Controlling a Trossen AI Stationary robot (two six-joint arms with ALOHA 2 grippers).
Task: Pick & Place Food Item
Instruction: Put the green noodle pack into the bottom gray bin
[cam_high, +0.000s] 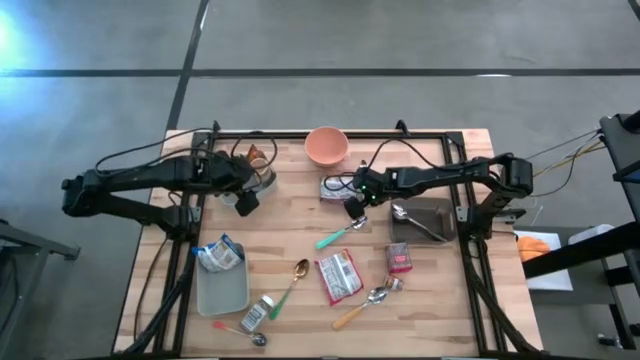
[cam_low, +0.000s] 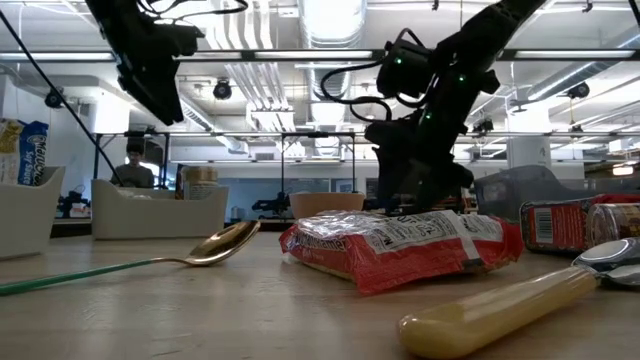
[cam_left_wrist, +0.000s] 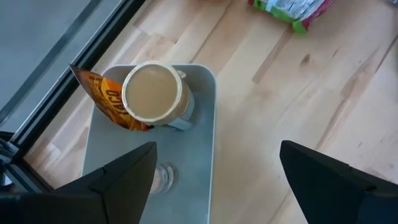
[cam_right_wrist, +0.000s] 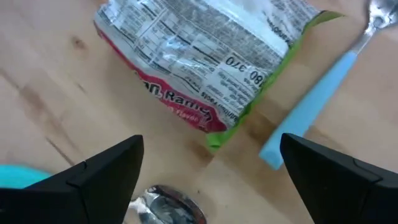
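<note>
A ramen packet with a green edge lies flat on the wood at the table's far middle. My right gripper hangs open just above the table on the packet's near side, slanting down and touching nothing. My left gripper is open above a small grey tray at the far left. In that tray stand a lidded cup and an orange snack packet. A red ramen packet lies flat at the near middle.
A pink bowl stands at the far edge. A blue-handled spoon and a teal-handled spoon lie by my right gripper. A dark tray with a spoon, a red box, a grey tray with a bag and more spoons fill the near half.
</note>
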